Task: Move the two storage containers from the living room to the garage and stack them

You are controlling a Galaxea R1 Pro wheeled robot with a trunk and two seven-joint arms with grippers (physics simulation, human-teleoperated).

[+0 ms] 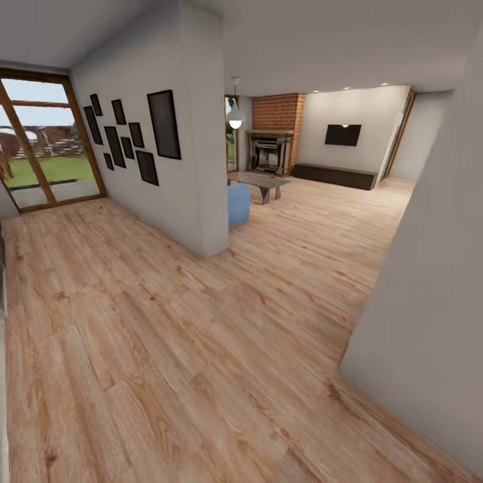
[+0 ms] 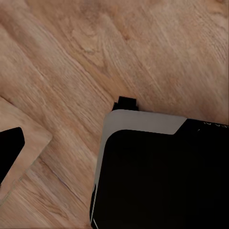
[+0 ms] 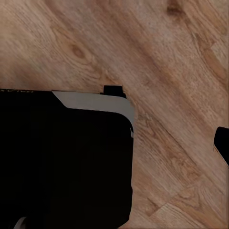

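Note:
The two storage containers are out of view, and so are the garage and its floor. Ahead lies the living room (image 1: 322, 194), with a brick fireplace (image 1: 275, 114), a black wall TV (image 1: 343, 134) and the end of a blue sofa (image 1: 238, 203). In the left wrist view a dark fingertip (image 2: 9, 152) juts in over light wood planks beside my black, grey-edged base (image 2: 162, 176). The right wrist view has the same base (image 3: 67, 162) and a dark fingertip (image 3: 223, 143) at the frame's edge. Nothing is held that I can see.
A white partition wall (image 1: 194, 194) hung with dark picture frames ends in a corner ahead on the left. A plain wall (image 1: 429, 302) stands close on the right. Wood-framed glass doors (image 1: 43, 151) are far left. A low coffee table (image 1: 258, 180) stands before the fireplace.

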